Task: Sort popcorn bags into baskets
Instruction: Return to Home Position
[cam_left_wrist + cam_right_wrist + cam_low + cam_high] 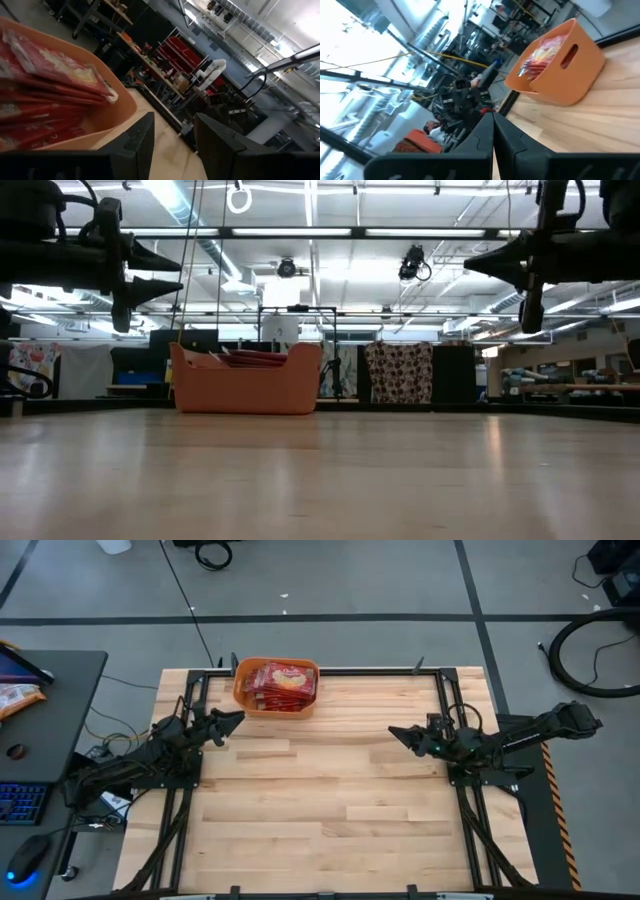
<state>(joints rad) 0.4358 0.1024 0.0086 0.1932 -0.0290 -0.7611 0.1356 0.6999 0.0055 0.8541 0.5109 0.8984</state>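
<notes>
Popcorn bags in orange tub, tbl's far edge

The table is made of light wood boards, with a black frame round its edge. One orange tub sits right on the wood. It is at the upper edge of the table, a bit left of the middle. It stands flat.
</notes>
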